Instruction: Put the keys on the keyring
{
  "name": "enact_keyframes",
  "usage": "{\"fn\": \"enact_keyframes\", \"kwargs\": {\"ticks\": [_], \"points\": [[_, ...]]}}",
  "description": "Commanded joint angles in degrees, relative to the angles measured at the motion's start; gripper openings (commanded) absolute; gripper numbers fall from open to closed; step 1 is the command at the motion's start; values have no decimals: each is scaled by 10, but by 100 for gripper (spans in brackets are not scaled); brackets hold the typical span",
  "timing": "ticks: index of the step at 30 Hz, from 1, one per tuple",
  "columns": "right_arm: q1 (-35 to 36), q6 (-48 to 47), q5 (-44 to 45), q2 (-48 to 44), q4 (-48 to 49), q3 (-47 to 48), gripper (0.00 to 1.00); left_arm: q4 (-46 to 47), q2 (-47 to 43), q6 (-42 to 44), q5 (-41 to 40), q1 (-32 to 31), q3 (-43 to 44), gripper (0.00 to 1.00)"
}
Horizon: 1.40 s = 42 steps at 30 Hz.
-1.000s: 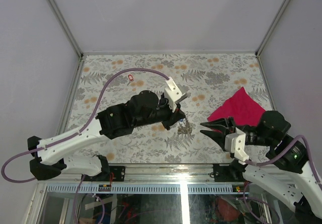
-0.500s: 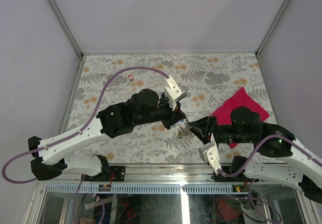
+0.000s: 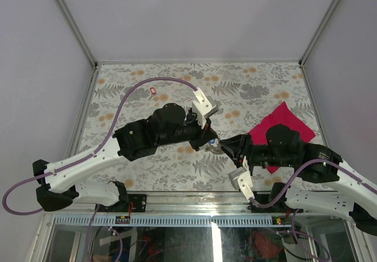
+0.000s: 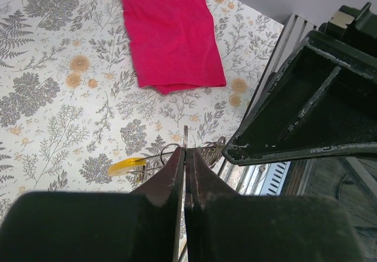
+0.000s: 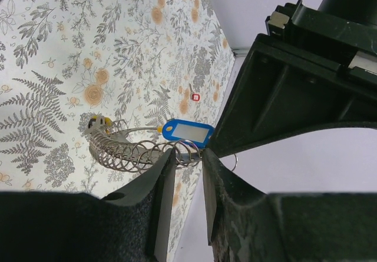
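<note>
Between the two pincers' tips sits the keyring [image 5: 126, 150]. The left pincer [image 4: 185, 151] is clamped tight on its wire, the yellow key [image 4: 126, 166] just past its tips. The right pincer [image 5: 187, 156] stands narrowly parted astride the ring's coils, with the red key [image 5: 196, 96] well beyond.

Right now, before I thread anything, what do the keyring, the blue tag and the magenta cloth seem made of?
The keyring: apparently bare metal, silvery, thin loops catching bright glints. The blue tag: probably plastic, smooth even-coloured frame around a white label window. The magenta cloth: fabric, matte, with soft folds and a limp edge; weave too fine to tell.
</note>
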Motion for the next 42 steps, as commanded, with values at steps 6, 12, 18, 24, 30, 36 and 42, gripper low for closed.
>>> {"fn": "enact_keyframes", "kwargs": {"ticks": [6, 12, 18, 24, 30, 36, 42], "points": [[9, -20, 40, 9, 23, 0, 31, 16, -1, -6, 11, 6, 16, 0], [10, -25, 54, 12, 28, -5, 31, 17, 0, -5, 14, 7, 15, 0], [12, -31, 68, 12, 24, -12, 30, 18, 1, -5, 17, 7, 16, 0], [14, -40, 81, 12, 24, -17, 30, 17, 2, -5, 20, 8, 16, 0], [16, -47, 90, 15, 25, -23, 31, 18, 1, -6, 23, 8, 16, 0], [18, -50, 95, 18, 31, -28, 30, 17, 2, -6, 28, 8, 17, 0], [18, -45, 94, 17, 44, -32, 26, 17, 2, -5, 30, 8, 16, 0]]}}
